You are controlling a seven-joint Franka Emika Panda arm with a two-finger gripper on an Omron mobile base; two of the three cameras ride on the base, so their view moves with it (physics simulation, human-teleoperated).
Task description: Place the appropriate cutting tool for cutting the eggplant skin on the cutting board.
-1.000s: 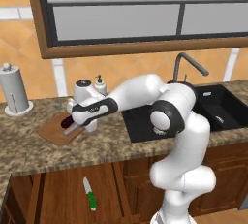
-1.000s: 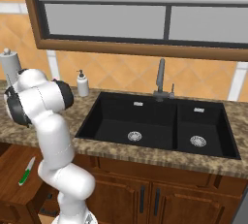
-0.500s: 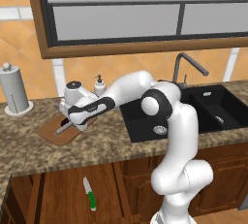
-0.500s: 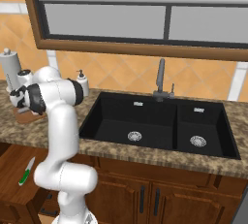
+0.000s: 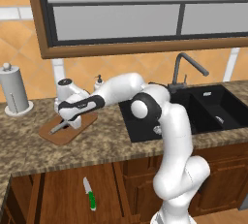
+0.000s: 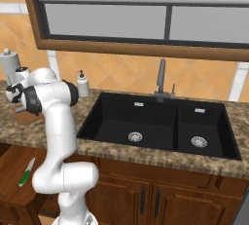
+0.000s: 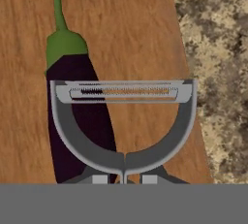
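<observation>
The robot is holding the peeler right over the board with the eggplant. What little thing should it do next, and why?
Probably lower a touch and open the gripper. The peeler is clamped in its shut fingers directly above the cutting board, its head overlapping the eggplant. Whether it touches the wood yet is unclear, so a small drop before letting go seems safest. The green-handled knife lies lower down, unneeded.

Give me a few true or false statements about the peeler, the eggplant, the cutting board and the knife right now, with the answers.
1. The gripper is shut on the peeler. True.
2. The eggplant lies in the sink. False: it lies on the cutting board.
3. The green-handled knife sits on the cutting board. False: it lies low down, in front of the cabinets.
4. The peeler's head is over the cutting board. True.
5. The paper towel roll lies flat. False: it stands upright.
</observation>
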